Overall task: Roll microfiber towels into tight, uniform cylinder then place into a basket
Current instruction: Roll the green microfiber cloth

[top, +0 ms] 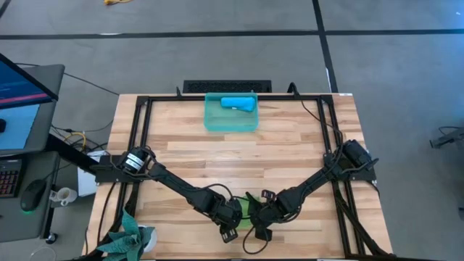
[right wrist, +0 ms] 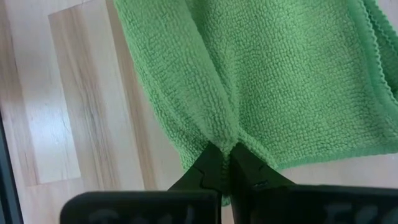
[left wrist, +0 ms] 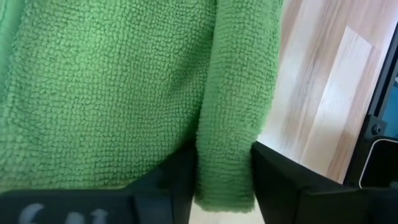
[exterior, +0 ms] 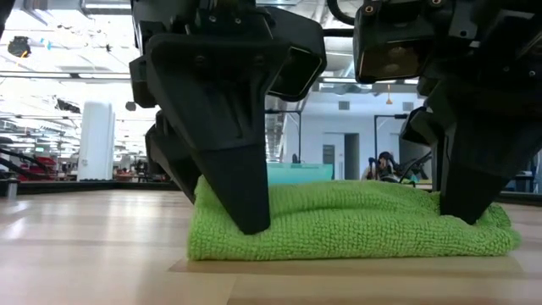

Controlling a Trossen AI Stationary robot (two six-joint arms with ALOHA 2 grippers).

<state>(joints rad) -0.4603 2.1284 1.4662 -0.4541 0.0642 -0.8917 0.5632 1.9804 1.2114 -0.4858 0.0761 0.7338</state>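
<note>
The lime green towel (exterior: 356,224) lies folded in a thick flat bundle on the wood near the table's front edge (top: 249,209). My left gripper (left wrist: 224,186) stands open at the towel's left end. A rolled fold (left wrist: 227,137) runs between its two fingers and is not squeezed. My right gripper (right wrist: 227,155) is shut on the towel's right end (exterior: 474,222). The sky-blue towel (top: 238,104) lies rolled inside the see-through teal basket (top: 212,122) at the table's far middle. My right gripper pinches a pucker of the green towel (right wrist: 225,134) between its two fingers, close to a hemmed edge at the towel's right end. The fingers slant steeply down from above. The cloth gathers into creases toward the fingertips, and the towel rests on the table.
Black frame rails (top: 142,138) run along the table's left, right and far sides. A teal-green plant stands at the near left corner. A desk with a monitor and a mouse (top: 32,194) stands left of the table. Bare wood lies between the towel and the basket.
</note>
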